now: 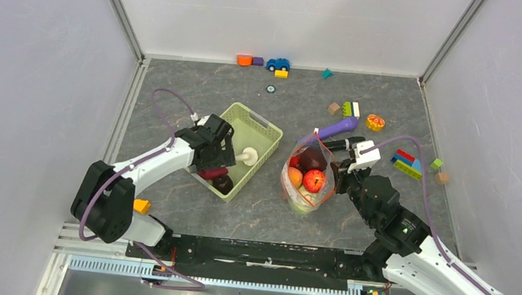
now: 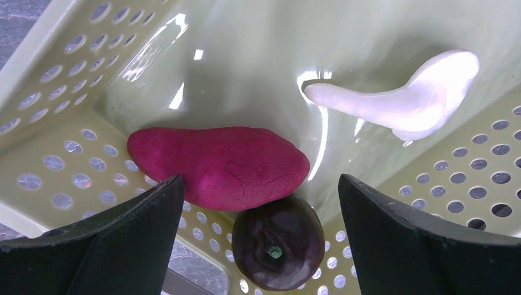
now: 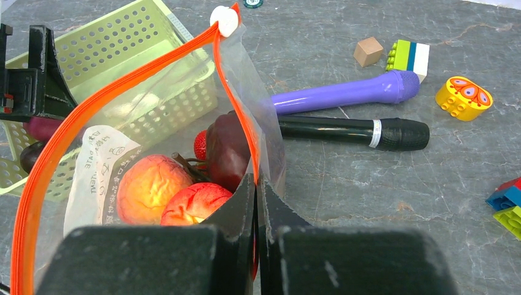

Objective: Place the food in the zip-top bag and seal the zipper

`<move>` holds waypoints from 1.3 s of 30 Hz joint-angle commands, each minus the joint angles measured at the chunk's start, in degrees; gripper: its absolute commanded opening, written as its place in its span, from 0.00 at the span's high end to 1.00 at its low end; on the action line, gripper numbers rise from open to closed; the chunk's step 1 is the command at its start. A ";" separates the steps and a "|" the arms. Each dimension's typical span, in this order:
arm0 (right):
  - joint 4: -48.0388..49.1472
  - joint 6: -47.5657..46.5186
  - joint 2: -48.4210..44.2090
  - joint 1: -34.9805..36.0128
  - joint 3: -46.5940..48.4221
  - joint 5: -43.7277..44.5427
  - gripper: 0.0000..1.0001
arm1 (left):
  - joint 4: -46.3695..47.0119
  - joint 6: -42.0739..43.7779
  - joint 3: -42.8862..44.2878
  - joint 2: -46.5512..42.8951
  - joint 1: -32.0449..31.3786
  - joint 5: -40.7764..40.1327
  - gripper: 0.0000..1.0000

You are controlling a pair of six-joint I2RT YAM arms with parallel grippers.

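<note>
The clear zip-top bag stands open at the middle of the table, holding a red apple, a peach apple and a dark purple piece. My right gripper is shut on the bag's orange-red zipper at its right side and holds the mouth open. My left gripper is open inside the light-green basket, its fingers either side of a dark purple piece. A magenta sweet potato and a white mushroom-like piece lie beside it.
A purple toy microphone and a black one lie right of the bag. Building blocks, an orange citrus slice toy and a blue toy car are scattered at the back and right. Walls close in three sides.
</note>
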 commanded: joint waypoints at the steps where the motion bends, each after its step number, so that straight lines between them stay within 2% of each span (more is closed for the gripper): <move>1: 1.36 -0.87 -0.03 0.18 0.07 0.63 0.98 | 1.24 -2.83 0.26 2.44 0.49 3.68 0.00; 11: 1.40 -0.80 -0.01 0.18 0.13 0.80 0.98 | 12.45 -2.99 -0.93 3.76 0.47 10.75 0.00; 17: 1.36 -0.88 0.17 0.19 0.07 0.89 0.98 | 17.13 -0.79 0.21 -0.52 0.49 11.98 0.00; 25: 1.34 -0.93 0.82 0.18 0.16 0.96 0.98 | 11.62 0.63 0.86 -5.87 0.48 6.56 0.00; 32: 1.33 -0.93 0.92 0.13 0.26 1.14 0.98 | 9.44 -2.00 -2.46 -4.56 0.49 9.05 0.00; 34: 1.34 -0.89 0.81 0.18 0.27 1.09 0.98 | 9.44 -0.58 -2.69 -3.55 0.47 9.04 0.00; 39: 1.39 -0.94 0.71 0.16 0.16 1.15 0.98 | 6.23 9.07 0.23 -0.09 0.40 15.10 0.00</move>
